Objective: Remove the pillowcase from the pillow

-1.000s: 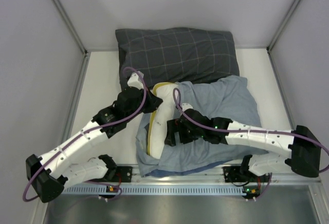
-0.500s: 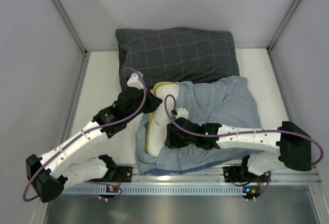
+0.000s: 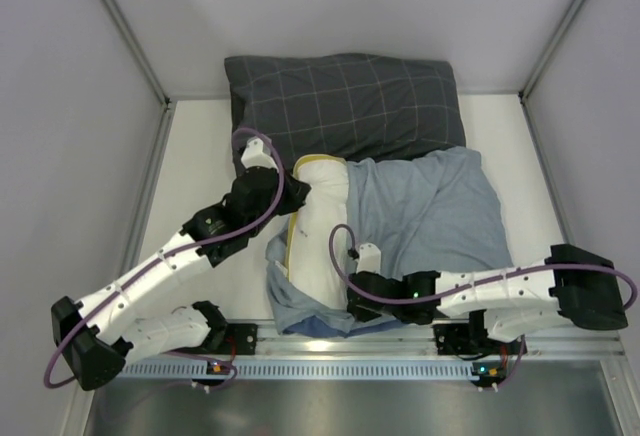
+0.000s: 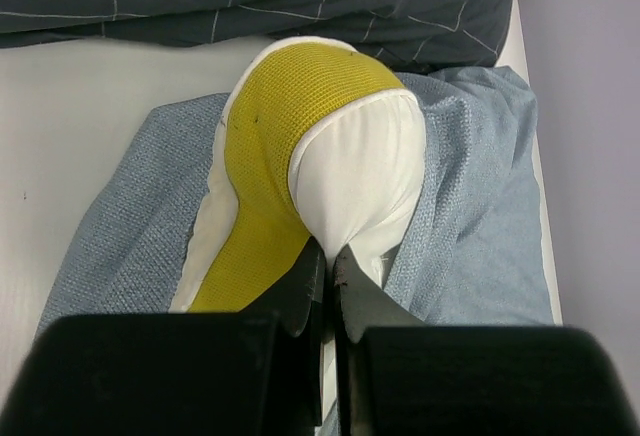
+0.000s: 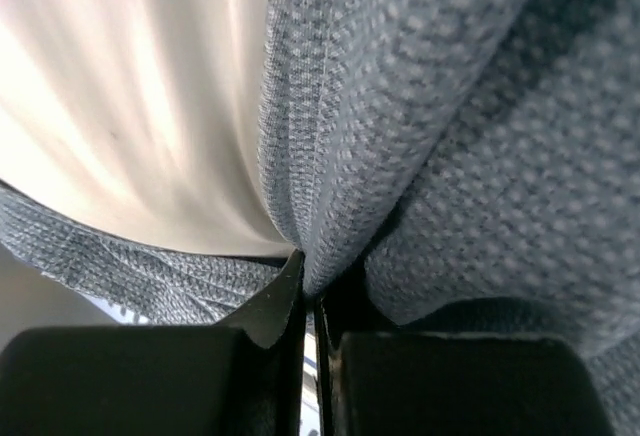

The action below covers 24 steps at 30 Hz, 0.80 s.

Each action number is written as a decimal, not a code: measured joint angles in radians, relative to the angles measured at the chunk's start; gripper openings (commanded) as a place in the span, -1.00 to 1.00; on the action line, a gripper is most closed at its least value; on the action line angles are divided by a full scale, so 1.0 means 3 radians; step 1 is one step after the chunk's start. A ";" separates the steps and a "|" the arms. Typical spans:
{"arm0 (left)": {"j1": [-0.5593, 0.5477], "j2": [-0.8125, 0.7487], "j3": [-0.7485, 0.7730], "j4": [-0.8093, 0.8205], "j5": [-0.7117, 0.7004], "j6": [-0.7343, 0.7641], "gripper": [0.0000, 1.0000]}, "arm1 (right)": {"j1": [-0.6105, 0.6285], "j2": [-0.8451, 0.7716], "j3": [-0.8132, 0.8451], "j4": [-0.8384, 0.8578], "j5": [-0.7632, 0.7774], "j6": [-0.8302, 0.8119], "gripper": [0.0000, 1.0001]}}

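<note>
The pillow point(image 3: 318, 241) lies near the middle of the table point(image 3: 195, 156), a little to the left. Its far end and its left long side are bare, so the yellow band point(image 4: 265, 146) along its edge shows there. The pillowcase point(image 3: 430, 216) covers the right part of the pillow and spreads out to the right of it. A bunched part of it also lies at the pillow's near-left corner, close to the near edge of the table. The left gripper point(image 4: 328, 256) has its fingers pressed together on the white cloth of the pillow at the far end, just beside the yellow band. The right gripper point(image 5: 310, 278) is low at the near side, and its fingers are closed on a fold of the pillowcase; in the wrist view the white pillow is directly left of this fold. At the far side of the table lies a dark grey checked pillow point(image 3: 340, 106), and its near edge meets the far end of the white pillow and the pillowcase.
</note>
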 measured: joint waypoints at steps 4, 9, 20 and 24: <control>-0.0006 0.0000 0.0000 0.0050 -0.0136 -0.0130 -1.00 | 0.0163 0.0047 0.0001 -0.0033 0.0127 0.0024 -1.00; -0.0006 0.0046 0.0000 0.0192 -0.0149 -0.0242 -1.00 | 0.0331 0.0215 0.0065 -0.0075 0.0294 0.0019 -1.00; 0.0048 0.0809 0.0323 0.0355 0.0534 0.0069 -0.92 | 0.0025 -0.0187 0.0083 -0.0406 0.0450 -0.0106 -1.00; 0.0048 0.1022 0.0376 0.0387 0.0912 0.0277 0.29 | -0.0264 -0.0323 0.0022 -0.0430 0.0357 -0.0243 -1.00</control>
